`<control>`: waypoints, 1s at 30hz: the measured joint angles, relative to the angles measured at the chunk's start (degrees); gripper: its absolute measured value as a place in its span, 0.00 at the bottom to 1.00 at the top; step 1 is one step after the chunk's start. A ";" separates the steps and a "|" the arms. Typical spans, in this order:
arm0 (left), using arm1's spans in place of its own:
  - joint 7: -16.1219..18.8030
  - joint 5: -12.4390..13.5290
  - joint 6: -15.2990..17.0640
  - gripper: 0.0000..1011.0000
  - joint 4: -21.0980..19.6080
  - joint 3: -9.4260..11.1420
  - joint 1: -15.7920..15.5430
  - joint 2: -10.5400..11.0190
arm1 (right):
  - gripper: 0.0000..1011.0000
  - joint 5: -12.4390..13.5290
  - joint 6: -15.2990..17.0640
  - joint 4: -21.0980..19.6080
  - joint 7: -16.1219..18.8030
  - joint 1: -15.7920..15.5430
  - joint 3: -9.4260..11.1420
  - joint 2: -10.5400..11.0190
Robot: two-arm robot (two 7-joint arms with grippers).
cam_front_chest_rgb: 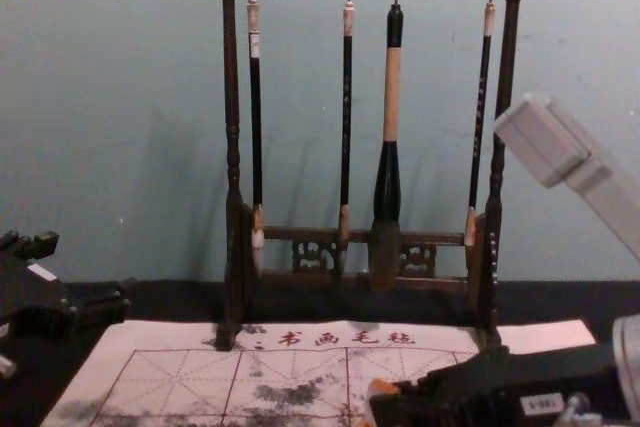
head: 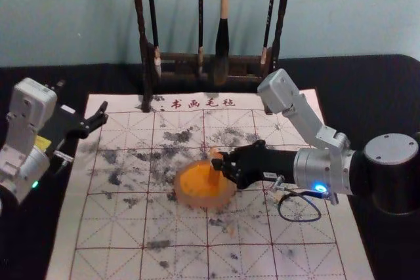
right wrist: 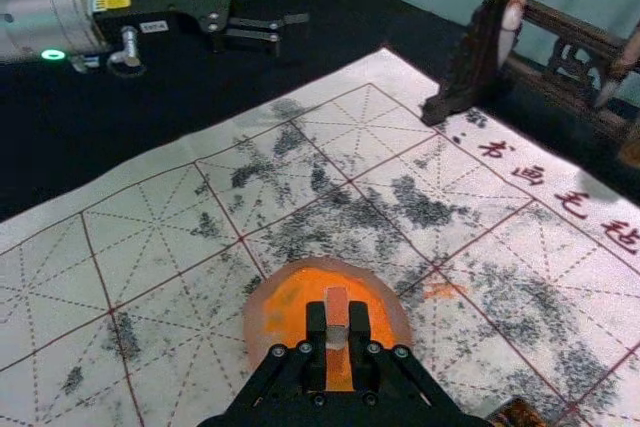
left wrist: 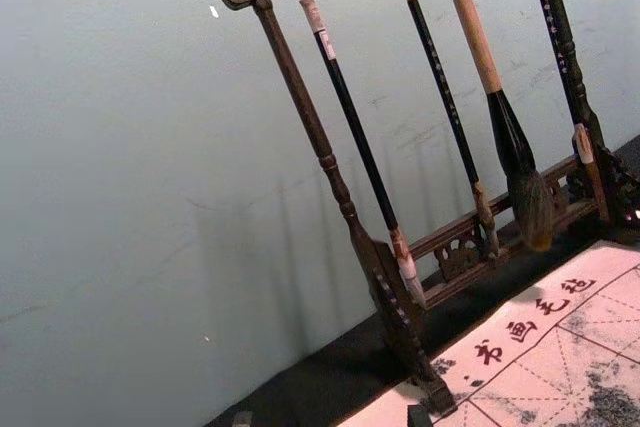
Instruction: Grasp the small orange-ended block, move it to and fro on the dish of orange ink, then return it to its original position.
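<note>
My right gripper [head: 222, 163] is over the dish of orange ink [head: 190, 185], shut on the small block [head: 214, 153]. In the right wrist view the block [right wrist: 337, 307] stands between the two fingertips of the gripper [right wrist: 337, 332], with the orange ink dish [right wrist: 285, 307] behind and around it. Whether the block's lower end touches the ink cannot be told. The chest view has the block's orange top [cam_front_chest_rgb: 381, 387] at the tip of the right gripper. At the left, my left gripper [head: 104, 115] is parked, open; its spread fingertips edge into the left wrist view [left wrist: 330, 418].
Ink-stained, gridded felt [head: 118, 227] lies under the dish. Behind it stands a dark wooden rack [cam_front_chest_rgb: 232, 127] with several hanging brushes, among them a thick one [cam_front_chest_rgb: 391, 167]. A brown and orange item [right wrist: 517, 413] shows at the right wrist view's lower edge.
</note>
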 joint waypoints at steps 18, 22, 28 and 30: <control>0.00 0.00 0.00 0.99 0.00 0.00 0.00 0.00 | 0.12 0.30 0.28 0.23 0.07 0.67 -1.58 -1.27; 0.00 0.00 0.00 0.99 0.00 0.00 0.00 0.00 | 0.12 0.29 0.38 0.69 -0.11 1.08 -1.82 -1.89; 0.00 0.00 0.00 0.99 0.00 0.00 0.00 0.00 | 0.12 0.21 0.38 1.77 -0.55 1.85 -2.11 -2.96; 0.00 0.00 0.00 0.99 0.00 0.00 0.00 0.00 | 0.12 0.12 0.37 2.14 -0.69 2.09 -2.18 -3.29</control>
